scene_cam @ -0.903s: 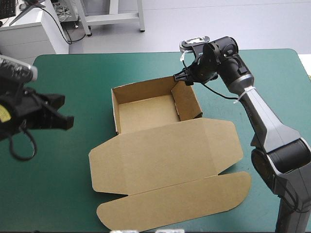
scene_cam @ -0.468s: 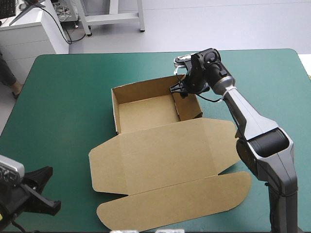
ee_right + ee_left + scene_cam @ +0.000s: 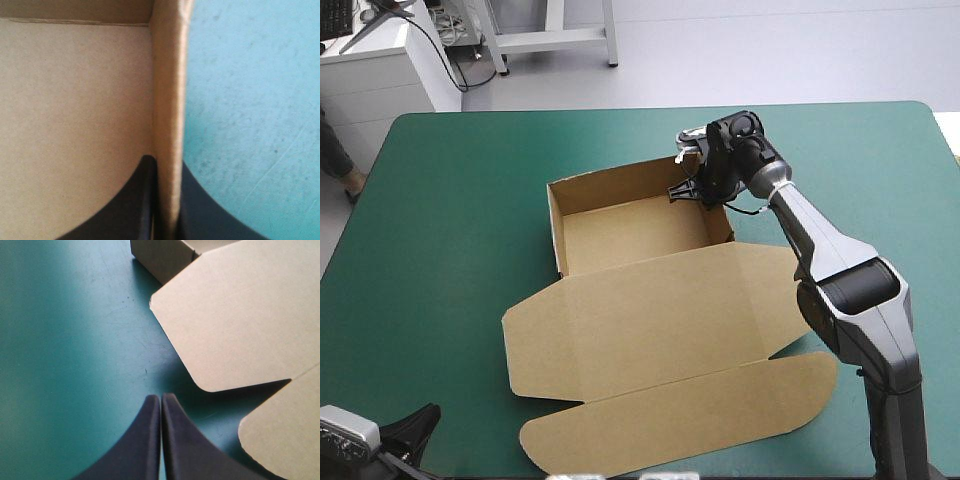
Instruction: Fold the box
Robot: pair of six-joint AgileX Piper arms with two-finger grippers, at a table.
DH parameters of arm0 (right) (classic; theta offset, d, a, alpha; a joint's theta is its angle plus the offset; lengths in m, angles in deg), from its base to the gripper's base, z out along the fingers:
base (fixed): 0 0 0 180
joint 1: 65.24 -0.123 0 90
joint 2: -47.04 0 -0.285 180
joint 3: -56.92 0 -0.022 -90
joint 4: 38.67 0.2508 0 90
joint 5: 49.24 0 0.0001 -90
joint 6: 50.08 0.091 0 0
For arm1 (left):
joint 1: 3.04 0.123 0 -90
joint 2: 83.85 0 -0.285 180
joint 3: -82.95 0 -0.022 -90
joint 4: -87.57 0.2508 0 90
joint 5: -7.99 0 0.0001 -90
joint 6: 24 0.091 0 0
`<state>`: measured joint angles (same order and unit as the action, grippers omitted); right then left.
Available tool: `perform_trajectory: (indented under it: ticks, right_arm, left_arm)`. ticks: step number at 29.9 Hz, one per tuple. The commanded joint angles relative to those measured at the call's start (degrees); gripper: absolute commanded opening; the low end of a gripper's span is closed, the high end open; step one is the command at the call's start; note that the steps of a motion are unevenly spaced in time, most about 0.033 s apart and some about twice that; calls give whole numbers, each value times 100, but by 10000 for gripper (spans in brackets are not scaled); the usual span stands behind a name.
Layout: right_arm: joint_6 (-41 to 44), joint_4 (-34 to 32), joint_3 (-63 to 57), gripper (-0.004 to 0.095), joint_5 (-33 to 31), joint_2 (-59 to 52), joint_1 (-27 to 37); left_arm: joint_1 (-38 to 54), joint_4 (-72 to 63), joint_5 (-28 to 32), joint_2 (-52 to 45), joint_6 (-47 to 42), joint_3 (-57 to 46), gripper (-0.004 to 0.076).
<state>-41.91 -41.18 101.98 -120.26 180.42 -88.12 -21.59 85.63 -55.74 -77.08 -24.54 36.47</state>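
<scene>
**Item 1. Left pincer** (image 3: pixel 161 400). Clenched and holding nothing. The two black fingers meet in one pointed arch. It is stationed at the near left corner of the counter (image 3: pixel 450 200). Bare teal-green cover, finely scratched, lies under and just ahead of its tips.

**Item 2. Box** (image 3: pixel 640 270). Brown board, formed as an open tray with the lid flat.
- Tray (image 3: pixel 620 228): four walls raised and nothing inside. It stands well ahead of the left pincer, toward the counter's far edge.
- Lid (image 3: pixel 660 320): lies flat on the cover, spreading from the tray's near wall toward the robot.
- Side flap (image 3: pixel 225 315): has rounded corners. It lies ahead of the left pincer and off to one side, apart from the tips.
- Tuck flap (image 3: pixel 680 420): long, with rounded ends, along the lid's near edge. One end lies just beside the left pincer without touching it. A dark shadow falls on the cover between this flap and the side flap.

**Item 3. Right pincer** (image 3: pixel 166 162). Grasps the box at the tray's right wall (image 3: pixel 720 215), close to the far right corner. The fingers are all but closed, with the upright wall between them. One finger is inside, over the tray floor. The other is outside, over the teal-green cover. The tray's far wall stands ahead of this pincer and meets the held wall at the corner.
</scene>
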Motion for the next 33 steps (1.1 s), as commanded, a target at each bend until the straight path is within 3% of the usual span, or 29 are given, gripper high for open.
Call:
perform_trajectory:
  ticks: [1,7,22,27,33]
  right_arm:
    - [-37,-243,133,-19,-66,-375,71]
    - [-59,-323,133,-19,-66,-431,828]
    - [-375,-285,133,-19,-66,-867,4153]
    - [-515,-255,133,-19,-66,-789,4722]
    - [-625,-256,111,-19,-66,-551,4926]
  left_arm:
    - [-25,-130,409,3,-74,39,-8]
    - [-26,-80,587,-7,-74,-13,-8]
    - [-26,-60,557,-7,-74,-97,-8]
    - [-26,-60,557,-7,-74,-97,-8]
    - [-26,-60,557,-7,-74,-97,-8]
